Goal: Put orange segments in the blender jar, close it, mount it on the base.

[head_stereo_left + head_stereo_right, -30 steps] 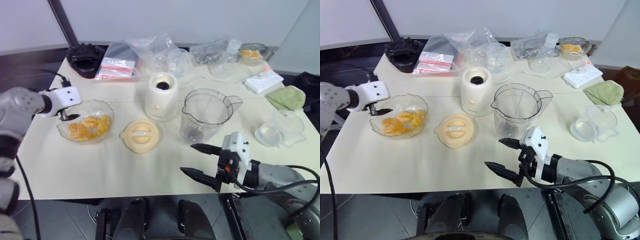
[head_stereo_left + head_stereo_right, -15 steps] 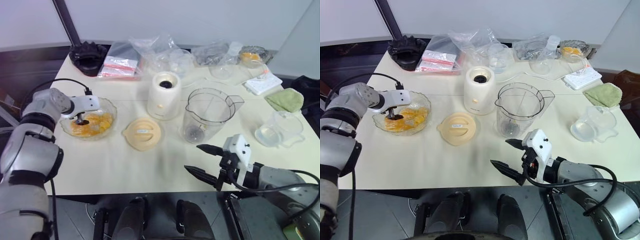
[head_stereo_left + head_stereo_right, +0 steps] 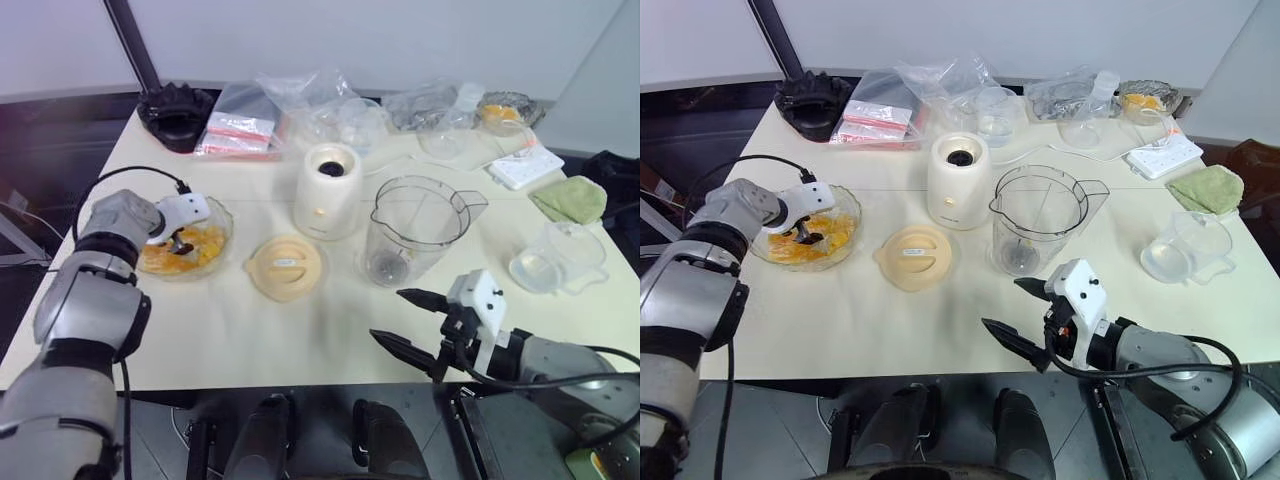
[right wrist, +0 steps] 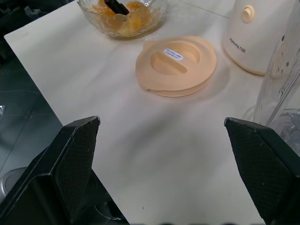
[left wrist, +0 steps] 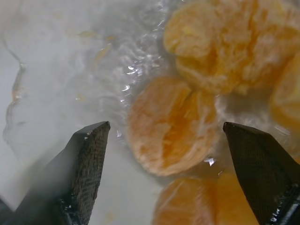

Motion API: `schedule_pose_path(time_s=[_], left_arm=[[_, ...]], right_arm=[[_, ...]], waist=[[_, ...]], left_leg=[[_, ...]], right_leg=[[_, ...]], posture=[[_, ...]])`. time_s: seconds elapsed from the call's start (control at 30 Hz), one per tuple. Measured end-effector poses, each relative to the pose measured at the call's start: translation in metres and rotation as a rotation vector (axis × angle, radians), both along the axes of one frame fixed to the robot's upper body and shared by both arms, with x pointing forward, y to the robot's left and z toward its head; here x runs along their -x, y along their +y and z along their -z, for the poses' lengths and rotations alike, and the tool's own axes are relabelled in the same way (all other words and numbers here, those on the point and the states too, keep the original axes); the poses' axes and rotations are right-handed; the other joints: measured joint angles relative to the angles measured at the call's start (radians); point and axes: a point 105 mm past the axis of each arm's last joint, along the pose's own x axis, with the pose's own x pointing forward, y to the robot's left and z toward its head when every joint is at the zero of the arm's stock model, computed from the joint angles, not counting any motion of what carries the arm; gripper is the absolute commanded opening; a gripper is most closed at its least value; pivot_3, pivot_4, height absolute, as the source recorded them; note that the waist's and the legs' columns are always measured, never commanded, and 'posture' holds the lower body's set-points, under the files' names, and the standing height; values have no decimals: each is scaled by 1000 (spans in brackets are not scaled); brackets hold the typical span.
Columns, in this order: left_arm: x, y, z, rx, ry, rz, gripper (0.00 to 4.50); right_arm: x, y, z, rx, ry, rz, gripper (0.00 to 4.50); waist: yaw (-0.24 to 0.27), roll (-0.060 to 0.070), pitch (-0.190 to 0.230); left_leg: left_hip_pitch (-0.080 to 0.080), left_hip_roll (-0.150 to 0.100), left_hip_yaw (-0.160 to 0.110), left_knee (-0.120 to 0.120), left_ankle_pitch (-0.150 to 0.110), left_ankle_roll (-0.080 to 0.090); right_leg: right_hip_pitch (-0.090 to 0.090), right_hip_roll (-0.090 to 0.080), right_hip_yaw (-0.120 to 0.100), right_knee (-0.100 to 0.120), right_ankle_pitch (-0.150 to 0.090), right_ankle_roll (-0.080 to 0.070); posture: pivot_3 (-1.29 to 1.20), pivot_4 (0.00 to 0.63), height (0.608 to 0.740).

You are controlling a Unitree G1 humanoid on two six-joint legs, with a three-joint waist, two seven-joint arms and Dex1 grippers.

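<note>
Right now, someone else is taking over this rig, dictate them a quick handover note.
Left pincer: open, down in the low clear glass bowl, fingers either side of one glossy orange segment, not gripped.
Right pincer: open, empty, at the table's near edge.
Tall clear plastic blender jar: empty, beside the squat cream-white base.
Round cream lid: flat on the table.
Done: nothing.
Left: load segments, close jar, mount it.

Glossy orange segments point(image 5: 173, 126) lie in clear glass-like bowl point(image 3: 215, 215); matt table point(image 3: 230, 330).
</note>
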Motion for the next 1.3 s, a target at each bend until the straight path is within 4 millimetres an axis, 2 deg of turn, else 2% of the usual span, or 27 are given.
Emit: schedule_pose_path(time_s=[0.27,0.47,0.5,0.57,0.7,0.73,1.1,1.17,1.3], left_arm=[[1,12,5,46,-39,-134,4055],[4,11,11,97,-25,-151,4055],[4,10,12,110,-23,-155,3524],[6,7,16,132,-9,-153,2746],[6,4,22,146,-4,-153,621],[6,4,23,145,-10,-158,251],[-1,4,19,74,-80,-163,251],[-5,1,12,80,-99,-157,251],[-16,-9,-18,142,-152,-120,251]], right_arm=[[-2,-1,0,7,-7,18,4464],[-2,-3,0,12,-16,27,4464],[-3,-3,0,14,-17,30,4500],[-3,-4,1,16,-19,38,4500],[-3,-4,2,17,-12,45,4500],[-2,-5,3,18,-9,46,4500],[-1,-6,5,31,-25,45,4500],[-2,-7,5,38,-30,47,4500],[0,-7,6,38,-27,35,4500]], waist=[[-2,0,-1],[-1,4,-5],[-1,4,-5],[0,4,-7],[0,4,-8],[-1,4,-8],[0,2,-7],[0,1,-6],[2,0,-6]], left_leg=[[2,0,0,4,0,0],[3,0,0,4,0,0],[3,0,0,4,0,0],[4,0,0,4,0,0],[5,1,0,4,0,0],[5,1,0,4,0,0],[4,1,1,4,0,0],[3,1,1,5,0,0],[-2,0,0,7,0,0]], right_leg=[[2,0,0,4,-1,-2],[3,0,1,4,-1,-3],[3,0,1,4,-1,-3],[3,0,1,4,-1,-3],[4,0,1,4,-1,-4],[4,0,1,4,-1,-4],[4,0,1,4,-1,-4],[3,0,1,4,-1,-3],[0,0,0,3,-1,-3]], posture=[[0,150,740],[0,150,740],[0,150,740],[0,150,740],[0,150,740],[0,150,740],[0,150,740],[0,150,740],[0,150,740]])
